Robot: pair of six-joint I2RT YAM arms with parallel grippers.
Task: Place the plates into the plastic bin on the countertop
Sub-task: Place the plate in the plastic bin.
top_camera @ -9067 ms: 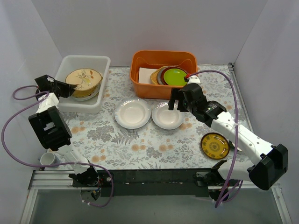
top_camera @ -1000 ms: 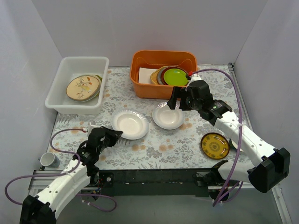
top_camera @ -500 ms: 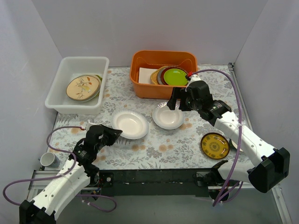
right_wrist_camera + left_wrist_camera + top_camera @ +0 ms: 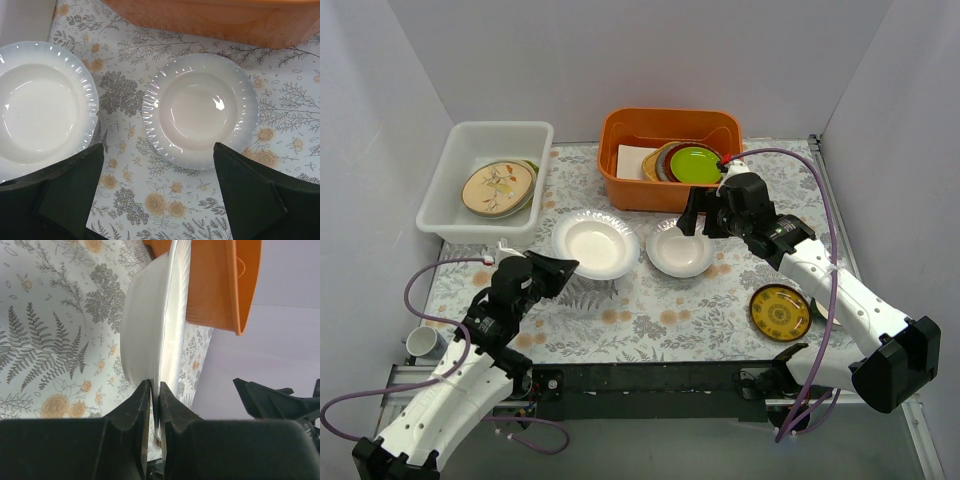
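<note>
My left gripper (image 4: 560,266) is shut on the near rim of a white plate (image 4: 595,245), which is lifted and tilted above the countertop (image 4: 660,310). In the left wrist view the plate (image 4: 145,325) stands edge-on between the jaws of that gripper (image 4: 155,390). A second white plate (image 4: 678,250) lies flat; my right gripper (image 4: 695,215) hovers open just behind and above it, fingers over its far edge. The plastic bin (image 4: 445,215) at the back left holds stacked plates (image 4: 498,187). A dark gold plate (image 4: 780,312) lies at the right front.
An orange tub (image 4: 670,125) at the back centre holds a lime-green plate (image 4: 696,163) and maroon-rimmed ones. A small white cup (image 4: 422,342) sits off the countertop's left front corner. White walls close in left, back and right.
My left gripper has raised the white plate off the countertop and carried it back toward the bin, tilting it. The right arm has stayed put, open over the second plate.
</note>
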